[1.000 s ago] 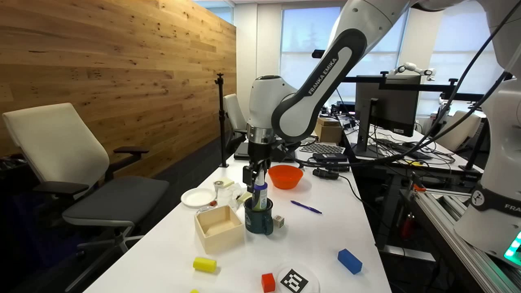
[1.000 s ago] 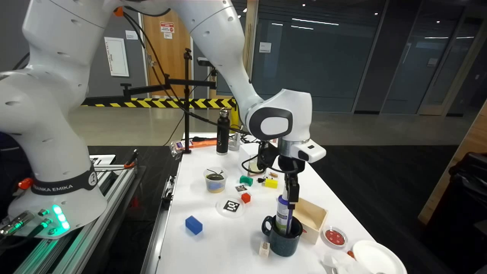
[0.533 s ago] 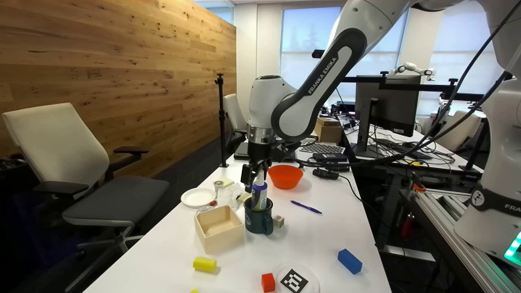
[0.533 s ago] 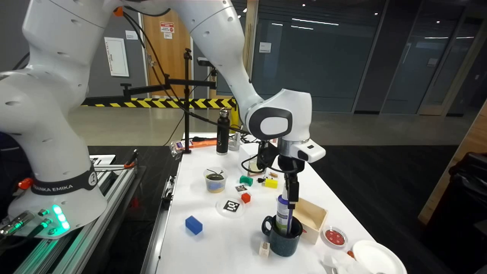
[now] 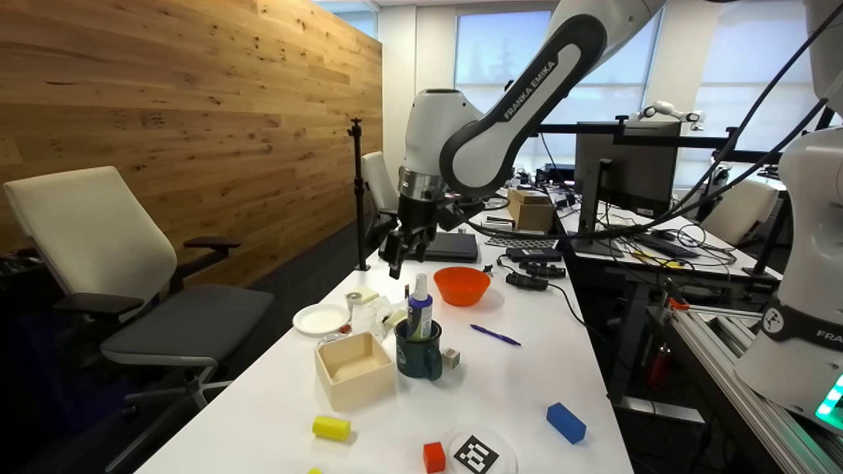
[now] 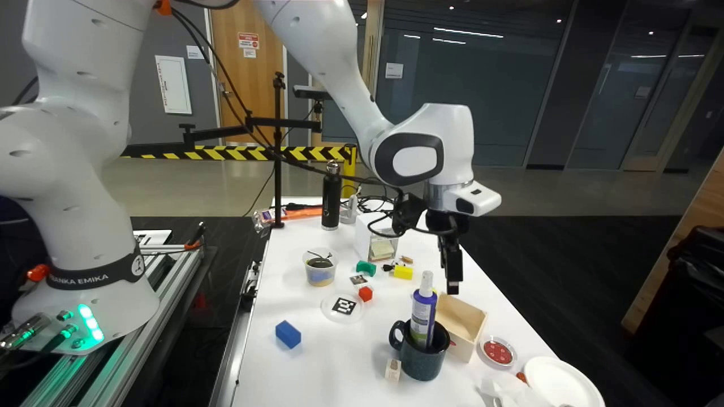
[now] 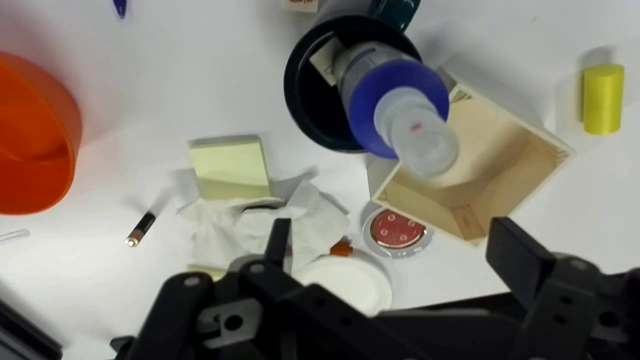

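My gripper (image 7: 397,245) is open, with nothing between its fingers. It hangs above and apart from a spray bottle with a purple top, seen in both exterior views (image 5: 419,317) (image 6: 423,316) and the wrist view (image 7: 370,110). The bottle stands, slightly tilted, in a dark green mug (image 5: 416,362), also seen in an exterior view (image 6: 421,364). A small pale piece (image 7: 326,61) lies inside the mug beside the bottle. An open wooden box (image 5: 359,385) stands beside the mug. The gripper also shows in both exterior views (image 5: 403,260) (image 6: 452,282).
An orange bowl (image 5: 462,287), a purple pen (image 5: 495,335) and a small cube (image 5: 451,358) are near the mug. A white plate (image 5: 321,319), crumpled tissue (image 7: 265,227), sticky notes (image 7: 230,167) and a battery (image 7: 140,229) lie around. Blue (image 5: 566,423), red (image 5: 434,457) and yellow (image 5: 331,428) blocks are on the table.
My gripper was at the bottle's top and has risen up and away from it. The bottle stays in the mug. The other objects have not moved.
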